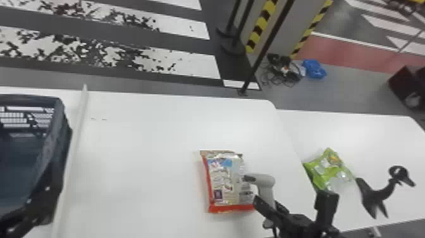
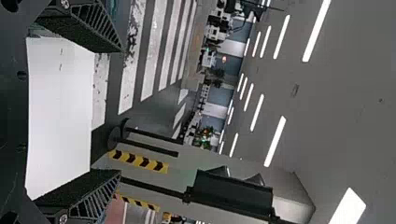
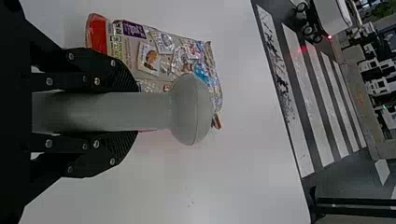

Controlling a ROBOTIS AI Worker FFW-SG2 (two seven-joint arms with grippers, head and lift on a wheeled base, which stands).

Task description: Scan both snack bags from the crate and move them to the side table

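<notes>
Scanner and right gripper were together over the main table, the jaws pinching the grey handle from either side. In the head view, the scanner's head overlapped the right edge of the red-edged snack bag; whether the two touched, I could not tell. That bag lay flat on the main table, its printed face up. The green snack bag lay on the side table, close to where the two tables met, with a black stand just beside it on the right. Over at the left stood the dark blue crate, a pale raised strip running between it and the bare stretch of tabletop. Left gripper was high by the crate's near side, and its own wrist view showed the jaws spread wide, one well apart from the other.
</notes>
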